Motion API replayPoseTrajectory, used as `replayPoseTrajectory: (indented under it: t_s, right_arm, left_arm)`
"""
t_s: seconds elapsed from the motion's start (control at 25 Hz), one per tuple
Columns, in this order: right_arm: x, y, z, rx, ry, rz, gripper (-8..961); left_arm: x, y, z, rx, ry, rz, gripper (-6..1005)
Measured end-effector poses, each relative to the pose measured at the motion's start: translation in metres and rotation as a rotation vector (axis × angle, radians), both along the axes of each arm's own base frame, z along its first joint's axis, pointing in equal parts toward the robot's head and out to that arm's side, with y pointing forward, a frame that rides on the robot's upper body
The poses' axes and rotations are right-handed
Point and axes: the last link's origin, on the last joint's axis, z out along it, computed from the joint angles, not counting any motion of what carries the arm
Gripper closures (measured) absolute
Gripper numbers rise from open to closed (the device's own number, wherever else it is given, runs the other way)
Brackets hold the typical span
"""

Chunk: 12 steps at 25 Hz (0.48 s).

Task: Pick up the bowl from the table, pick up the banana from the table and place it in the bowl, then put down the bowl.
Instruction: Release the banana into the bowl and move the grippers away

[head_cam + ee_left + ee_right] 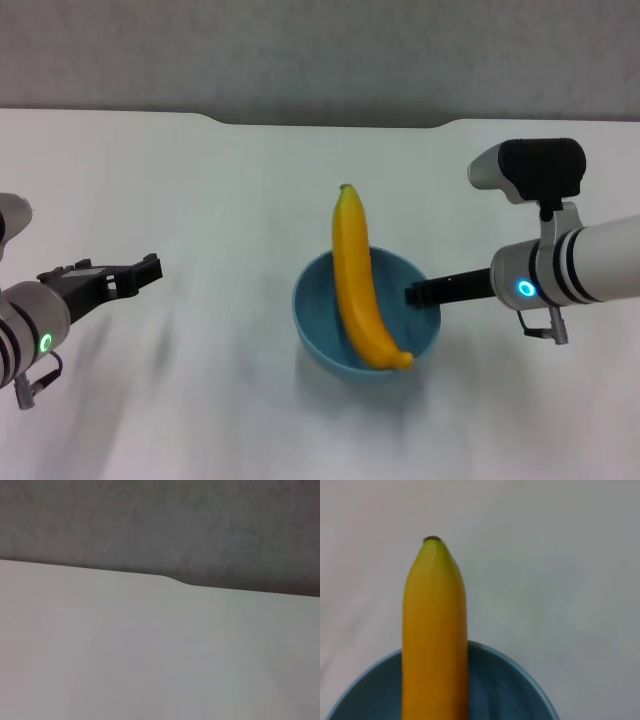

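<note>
The light-blue bowl (325, 320) is in the middle of the white table (200, 180). The yellow banana (355, 280) lies across it, its tip sticking out over the far rim and its other end resting on the near rim. My right gripper (415, 293) is shut on the bowl's right rim. The right wrist view shows the banana (435, 630) and the bowl's rim (520, 675) close up. My left gripper (148, 270) is open and empty at the left, well away from the bowl.
The table's far edge has a shallow notch (330, 122), which also shows in the left wrist view (175, 580). A grey wall (320, 50) stands behind it. Bare table lies all round the bowl.
</note>
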Motion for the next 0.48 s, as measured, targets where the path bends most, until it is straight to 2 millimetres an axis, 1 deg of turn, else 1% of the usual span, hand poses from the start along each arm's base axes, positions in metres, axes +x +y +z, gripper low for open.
replayPoseTrajectory:
  t_s: [0.36, 0.48]
  right_arm:
    - [0.013, -0.004, -0.001, 0.000, -0.022, -0.027, 772]
    - [0.014, -0.004, -0.001, 0.002, -0.024, -0.029, 770]
  left_arm:
    - [-0.001, 0.000, 0.000, 0.000, 0.000, 0.001, 94]
    - [0.000, 0.000, 0.000, 0.001, 0.000, 0.001, 94]
